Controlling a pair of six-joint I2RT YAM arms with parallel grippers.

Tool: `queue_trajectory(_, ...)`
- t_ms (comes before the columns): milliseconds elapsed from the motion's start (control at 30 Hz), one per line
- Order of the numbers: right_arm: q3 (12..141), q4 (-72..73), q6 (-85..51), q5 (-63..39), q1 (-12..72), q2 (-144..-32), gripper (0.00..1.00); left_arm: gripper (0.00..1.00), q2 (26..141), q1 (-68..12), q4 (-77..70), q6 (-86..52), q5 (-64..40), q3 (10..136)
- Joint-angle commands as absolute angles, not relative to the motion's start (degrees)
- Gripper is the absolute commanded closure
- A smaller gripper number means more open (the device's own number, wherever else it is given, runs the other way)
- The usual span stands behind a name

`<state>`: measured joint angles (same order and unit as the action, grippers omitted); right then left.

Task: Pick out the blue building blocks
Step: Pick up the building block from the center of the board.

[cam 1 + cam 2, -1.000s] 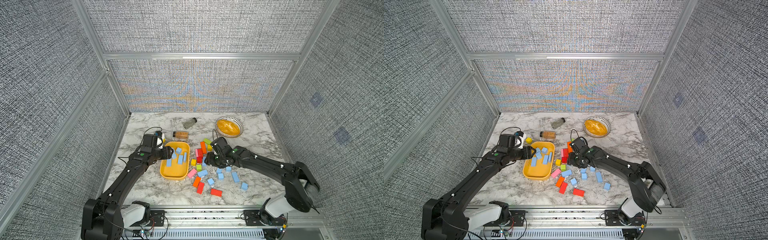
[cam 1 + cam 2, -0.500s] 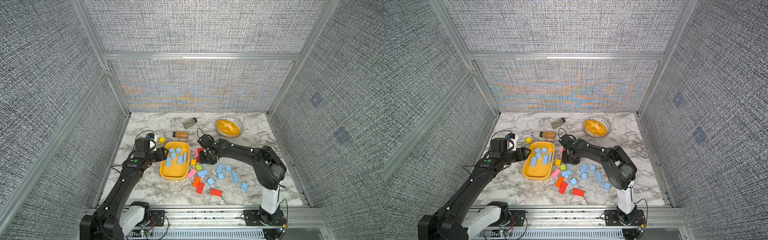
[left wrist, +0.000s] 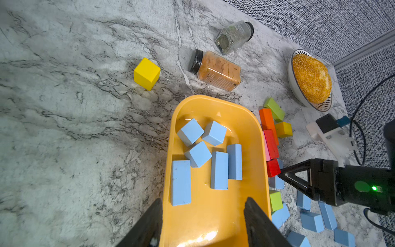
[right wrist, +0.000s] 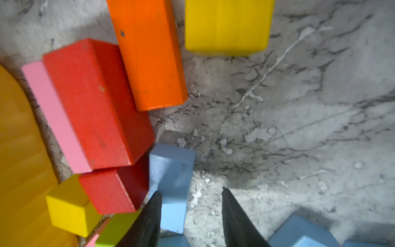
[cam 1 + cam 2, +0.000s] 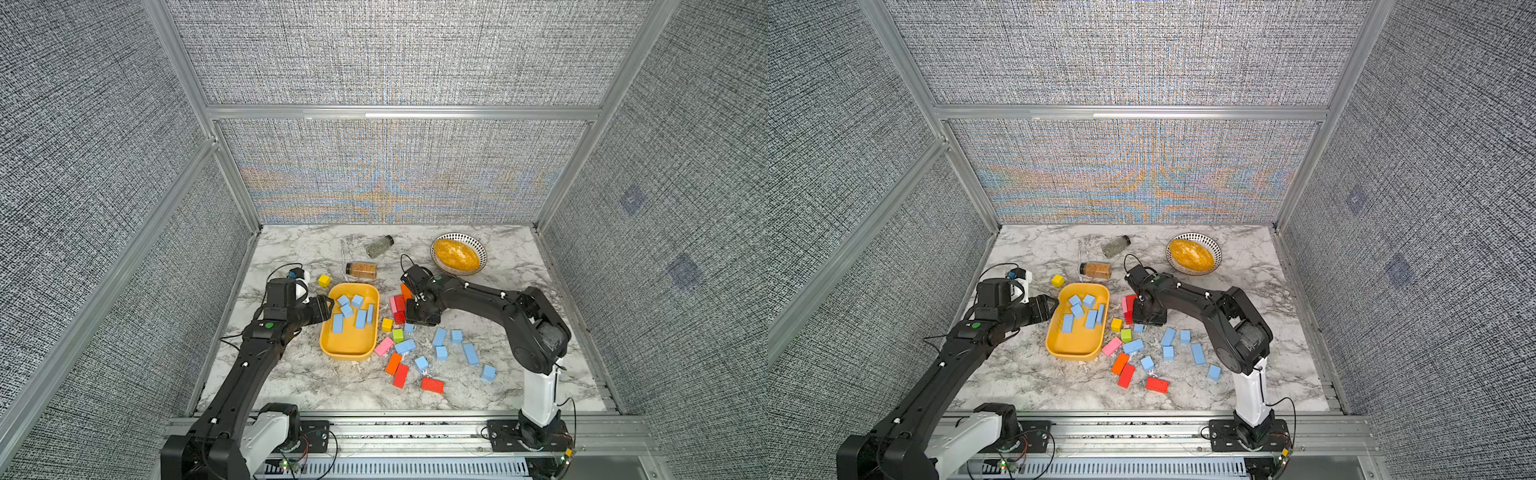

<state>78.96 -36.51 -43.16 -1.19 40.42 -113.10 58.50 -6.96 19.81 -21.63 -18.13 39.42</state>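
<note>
Right gripper (image 4: 190, 191) narrowed beside yellow tray (image 5: 347, 354): part-open, blue block (image 4: 171, 166) against one jaw, unclamped; grab looks imminent. Left gripper (image 3: 203, 200) backed to tray rim, open, empty.

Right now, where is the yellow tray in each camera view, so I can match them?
Top views: yellow tray in the lower middle, in both.
Left wrist: tray dominates, six blue blocks inside.
Right wrist: a curved sliver of tray, beside the pink brick.
Shared landmark: the red brick against that pink one.

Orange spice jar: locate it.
In both top views the orange spice jar lies on its side just behind the yellow tray, right of a lone yellow cube.
</note>
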Motion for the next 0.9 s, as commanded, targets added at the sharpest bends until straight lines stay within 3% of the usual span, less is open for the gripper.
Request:
queue_trajectory(0, 79.9, -36.9, -42.4, -1.8, 40.5, -114.4, 0.48, 0.38, 58.6, -6.6, 18.5, -21.2, -18.4, 39.8)
queue_trajectory(233, 82.8, -38.9, -41.3, -1.1, 40.3, -117.6, 0.5, 0.38, 58.6, -6.4, 18.5, -20.6, -18.2, 39.8)
queue_trajectory(367, 84.6, -41.1, -40.3, 0.5, 40.3, -119.0, 0.69, 0.38, 58.7, -6.3, 18.8, -19.9, -18.4, 40.0)
queue_trajectory(567, 84.7, -40.0, -40.7, 2.0, 40.3, -115.7, 0.8, 0.38, 58.9, -6.3, 18.3, -17.3, -20.9, 40.8)
queue_trajectory(733, 79.8, -27.2, -38.7, -2.1, 40.9, -103.9, 0.82, 0.38, 58.8, -6.8, 10.9, -18.9, -31.4, 40.6)
queue_trajectory(867, 72.9, -10.1, -33.7, -12.5, 40.9, -92.9, 0.82, 0.38, 59.6, -9.4, -1.8, -23.6, -40.7, 39.5)
